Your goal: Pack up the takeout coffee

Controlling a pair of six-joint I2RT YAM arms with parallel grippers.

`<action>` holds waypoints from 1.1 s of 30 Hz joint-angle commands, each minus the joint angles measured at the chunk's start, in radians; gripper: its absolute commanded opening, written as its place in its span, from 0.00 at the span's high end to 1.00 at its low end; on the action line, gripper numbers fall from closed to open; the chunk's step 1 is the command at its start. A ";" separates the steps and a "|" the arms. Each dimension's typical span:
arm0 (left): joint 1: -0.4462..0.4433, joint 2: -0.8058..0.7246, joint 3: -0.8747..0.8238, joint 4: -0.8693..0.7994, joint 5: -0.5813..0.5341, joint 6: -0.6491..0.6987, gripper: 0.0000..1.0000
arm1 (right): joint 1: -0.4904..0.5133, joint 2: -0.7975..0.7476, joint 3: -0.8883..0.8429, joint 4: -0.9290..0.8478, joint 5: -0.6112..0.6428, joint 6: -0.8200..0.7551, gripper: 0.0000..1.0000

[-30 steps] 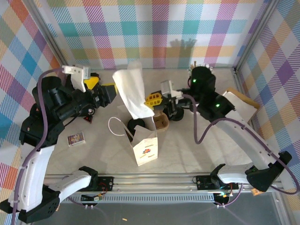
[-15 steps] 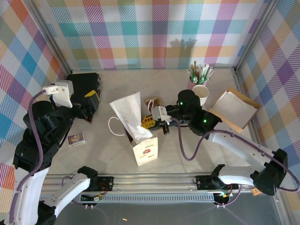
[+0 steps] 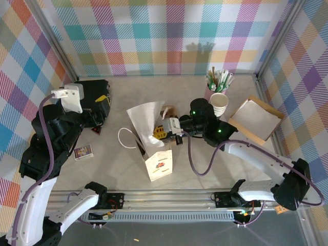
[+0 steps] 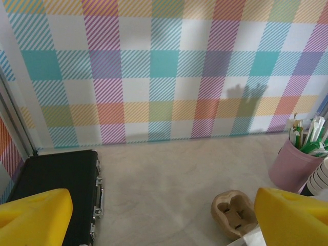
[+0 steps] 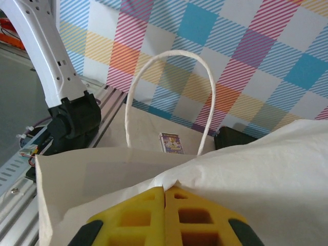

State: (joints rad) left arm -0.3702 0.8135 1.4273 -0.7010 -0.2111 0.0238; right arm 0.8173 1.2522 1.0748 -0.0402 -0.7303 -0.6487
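The left pincer (image 4: pixel 161 218) is hanging with its two yellow fingers (image 4: pixel 33 215) spread wide, above the right edge of the one black hard case with metal latches (image 3: pixel 87 92). The case is lying in the far-left corner of the tabletop (image 3: pixel 118 169), close against the checked wall. In front of the case, one small dark triangular tag (image 3: pixel 96 131) and one small printed card packet (image 3: pixel 83 151) are lying apart on the pale surface. Bare tabletop is stretching open between the case and the one white paper bag with a looped cord handle (image 3: pixel 156 154), and again behind the bag up to the back wall. The bag is standing upright near the middle, not far from the metal rail (image 3: pixel 169 197) running along the near edge. The right pincer (image 3: pixel 160 132) is sitting at the bag's mouth with its yellow fingers (image 5: pixel 133 215) pressed together; whether paper is caught between them I cannot tell. A separate piece of white paper is hiding the bag's inside, so I cannot tell where the takeout coffee is sitting. Just behind the bag, one brown moulded pulp cup carrier (image 4: pixel 236 212) is lying. Further right, one pink cup holding green-and-white wrapped sticks (image 3: pixel 215 82) is standing near the back wall, with one stack of lidless white paper cups (image 3: pixel 219 102) just in front. One flat brown cardboard tray with a white sheet (image 3: pixel 256 119) is lying by the right wall, with open surface in front of it.
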 commanded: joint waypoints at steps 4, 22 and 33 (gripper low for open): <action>0.010 0.004 -0.022 0.052 0.014 -0.010 0.08 | -0.004 -0.020 0.007 -0.037 -0.070 -0.063 1.00; 0.010 0.019 -0.049 0.087 0.039 -0.020 0.09 | -0.003 -0.079 0.066 -0.539 -0.089 -0.326 0.98; 0.010 -0.004 -0.062 0.090 0.021 -0.028 0.09 | -0.003 0.004 0.194 -0.542 -0.111 -0.238 0.38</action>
State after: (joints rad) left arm -0.3702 0.8261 1.3735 -0.6502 -0.1852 0.0002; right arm 0.8177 1.2285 1.2125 -0.5640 -0.7979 -0.9169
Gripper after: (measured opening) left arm 0.913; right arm 0.610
